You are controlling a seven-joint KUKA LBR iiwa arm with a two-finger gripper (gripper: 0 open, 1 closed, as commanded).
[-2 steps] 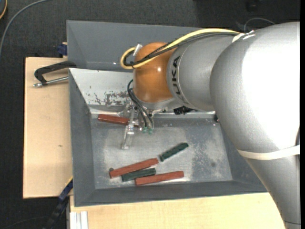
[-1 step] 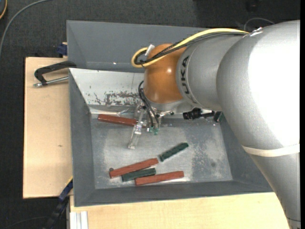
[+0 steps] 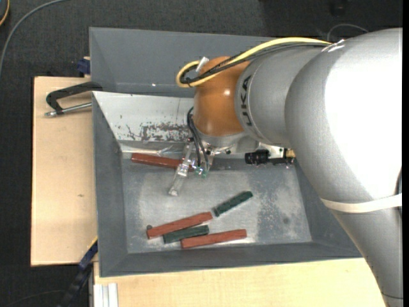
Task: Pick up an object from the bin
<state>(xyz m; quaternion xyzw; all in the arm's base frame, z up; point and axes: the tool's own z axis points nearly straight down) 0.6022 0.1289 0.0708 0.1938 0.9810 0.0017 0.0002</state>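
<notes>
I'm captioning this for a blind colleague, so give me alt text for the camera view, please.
The arm's tool hangs low over the back left of the grey bin, next to the right end of a red-brown stick. Nearer the front lie two more red-brown sticks and two dark green sticks.

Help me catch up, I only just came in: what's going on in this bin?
A robot arm reaches in from the right. Its tool is down near the floor of the grey metal bin, at the right end of a red-brown flat stick lying by the back wall. I see nothing held. Two more red-brown sticks and two dark green ones lie loose toward the front.
</notes>
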